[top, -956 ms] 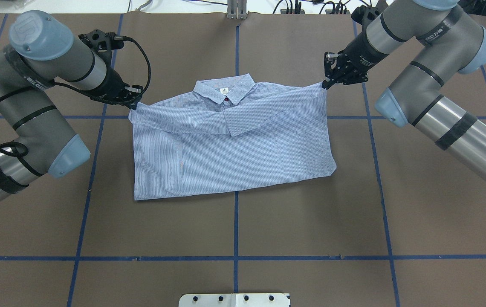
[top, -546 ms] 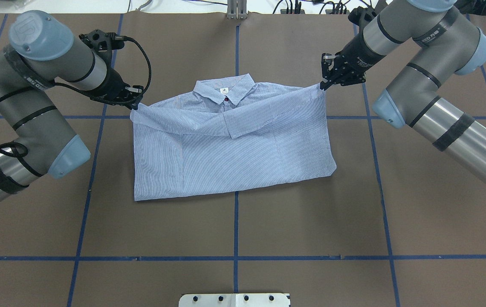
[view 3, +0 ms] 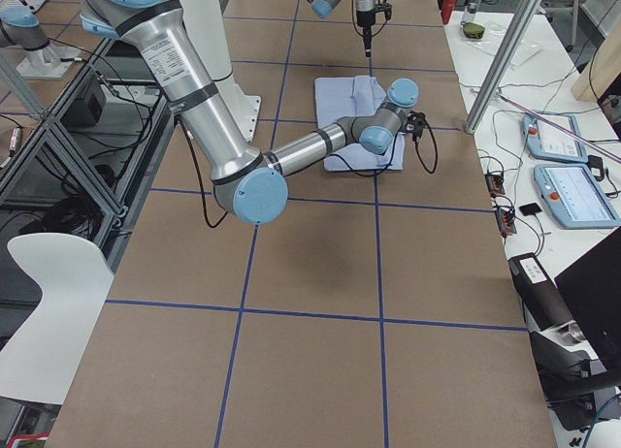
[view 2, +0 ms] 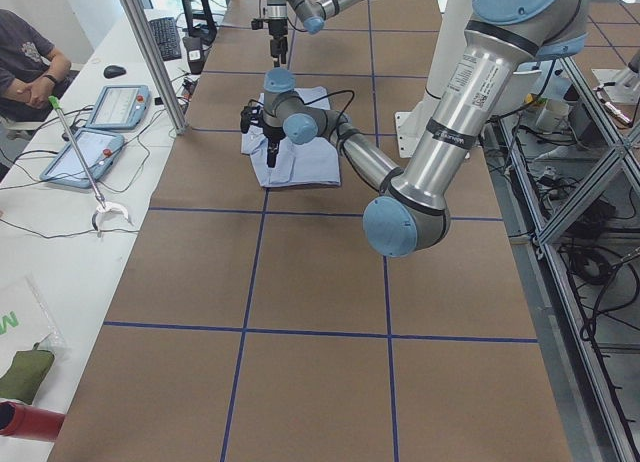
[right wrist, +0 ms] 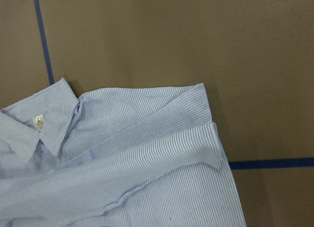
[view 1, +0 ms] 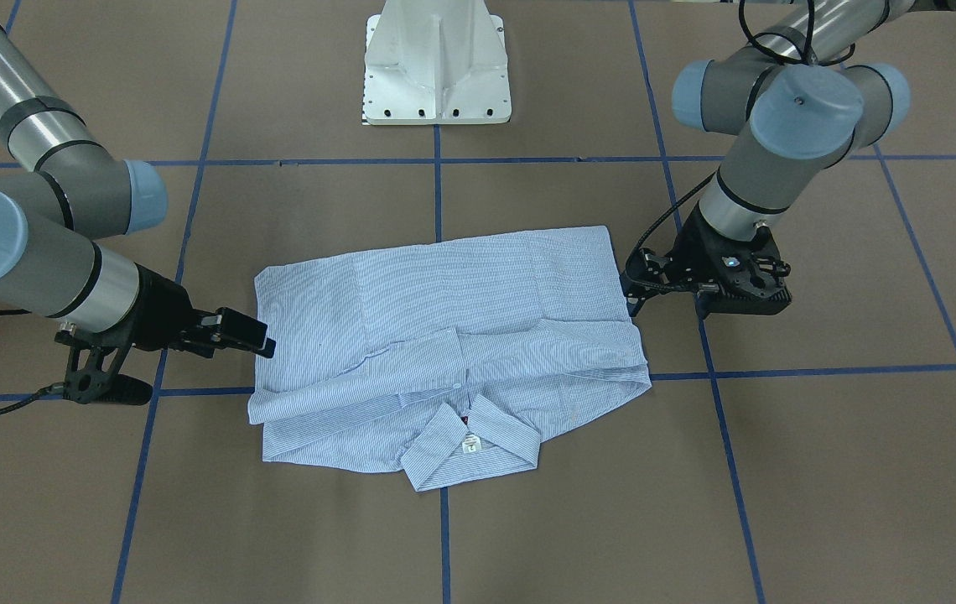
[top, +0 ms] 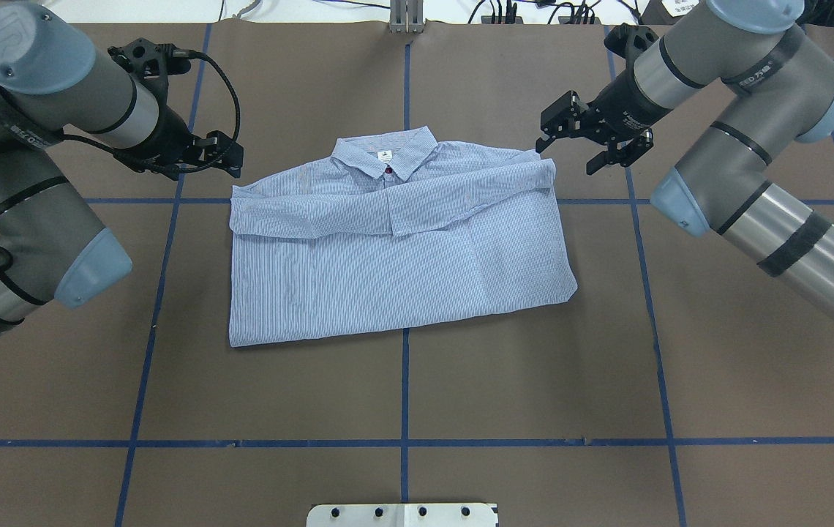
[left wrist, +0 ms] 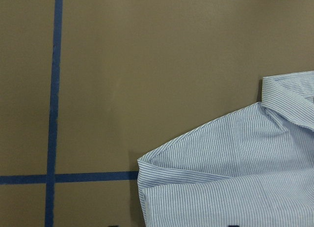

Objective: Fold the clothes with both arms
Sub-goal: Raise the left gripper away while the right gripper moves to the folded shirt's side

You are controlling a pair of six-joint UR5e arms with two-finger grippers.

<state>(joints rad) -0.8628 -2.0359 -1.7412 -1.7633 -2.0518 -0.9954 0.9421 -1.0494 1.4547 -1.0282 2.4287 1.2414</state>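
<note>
Freed just now, our light-blue striped collared shirt (top: 402, 263) lies flat; black left gripper (top: 230, 157) and black right gripper (top: 569, 152) hang clear, spread wide, sparing the fold.

A brown worktop (top: 402, 380) gridded with blue tape (top: 404, 443) spreads before a white pedestal (view 1: 436, 67). At a side bench, a seated operator (view 2: 25, 57) in a dark shirt rests an arm near a mouse (view 2: 115, 71), a keyboard (view 2: 165, 37) and two blue-edged control tablets (view 2: 115, 107). A white chair (view 3: 49, 312) stands off the worktop's edge.
</note>
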